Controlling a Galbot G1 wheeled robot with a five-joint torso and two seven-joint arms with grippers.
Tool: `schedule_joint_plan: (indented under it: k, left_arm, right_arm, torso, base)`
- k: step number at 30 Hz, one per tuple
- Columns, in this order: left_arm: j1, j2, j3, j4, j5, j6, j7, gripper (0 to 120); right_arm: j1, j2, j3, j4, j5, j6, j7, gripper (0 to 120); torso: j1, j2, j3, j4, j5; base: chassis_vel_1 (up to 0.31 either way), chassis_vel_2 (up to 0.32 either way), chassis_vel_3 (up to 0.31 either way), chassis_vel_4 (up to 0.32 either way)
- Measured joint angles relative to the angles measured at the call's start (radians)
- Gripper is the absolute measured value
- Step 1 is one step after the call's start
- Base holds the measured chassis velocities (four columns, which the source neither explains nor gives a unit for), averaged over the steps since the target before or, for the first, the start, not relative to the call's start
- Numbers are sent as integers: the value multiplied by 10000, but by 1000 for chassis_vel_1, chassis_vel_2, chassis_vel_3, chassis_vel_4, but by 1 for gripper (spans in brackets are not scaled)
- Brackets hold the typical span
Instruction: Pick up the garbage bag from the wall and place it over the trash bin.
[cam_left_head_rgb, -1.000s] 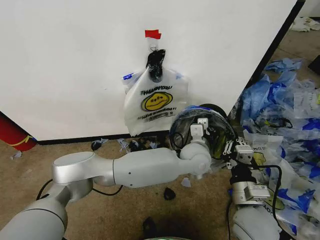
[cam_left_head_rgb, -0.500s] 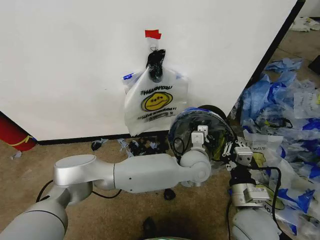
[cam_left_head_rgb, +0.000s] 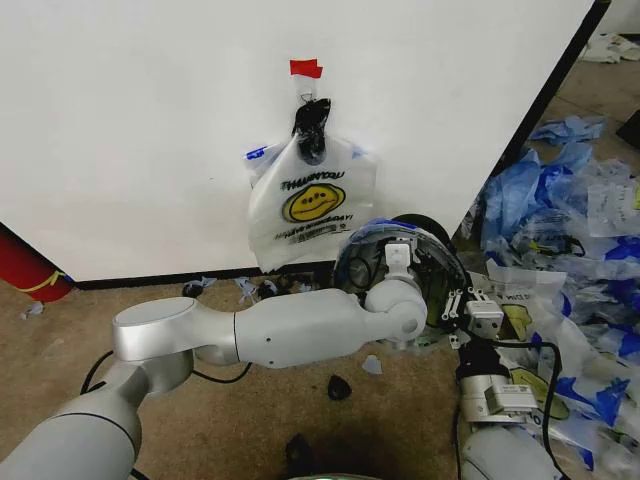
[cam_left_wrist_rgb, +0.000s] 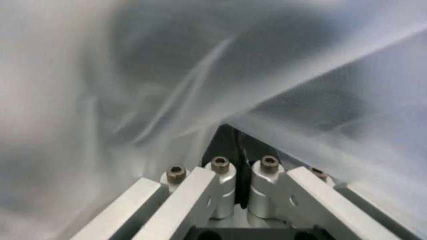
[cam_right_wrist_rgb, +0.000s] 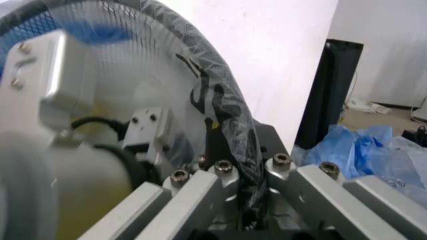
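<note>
The left gripper (cam_left_head_rgb: 398, 258) reaches into the bin's (cam_left_head_rgb: 440, 262) mouth, its fingers (cam_left_wrist_rgb: 220, 172) pressed together among the pale film already lining it. The right gripper (cam_left_head_rgb: 462, 305) is clamped on the bin's mesh rim (cam_right_wrist_rgb: 223, 107) from the near right side. The bag (cam_left_head_rgb: 310, 205) hangs on the wall (cam_left_head_rgb: 140, 130), just above and left of the left gripper, long axis vertical, nearer that arm.

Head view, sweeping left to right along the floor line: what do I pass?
Red cylinder → left arm's shoulder joint → garbage bag hanging on the wall → left gripper inside the trash bin → right gripper at the bin's rim → heap of blue-and-white bags.
</note>
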Motion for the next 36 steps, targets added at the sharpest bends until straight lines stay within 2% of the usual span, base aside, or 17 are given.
schedule_joint_plan:
  k: [8,16,36]
  left_arm:
    - [129,103,158,-512,-51,-18,-217,0]
    - [-106,119,214,-835,-259,4,-344,0]
    - [-398,910,279,-2324,-904,40,-901,0]
  right_arm:
    - [9,-36,81,2,116,4,14,0]
    - [103,46,204,76,1339,-297,392,0]
    - [1236,183,303,-695,3202,-610,1101,0]
  torso:
    - [0,0,0,1,0]
    - [0,0,0,-1,-1]
    - [0,-1,0,0,0]
  base:
    - [0,0,0,0]
    - [0,0,0,0]
    - [0,0,0,0]
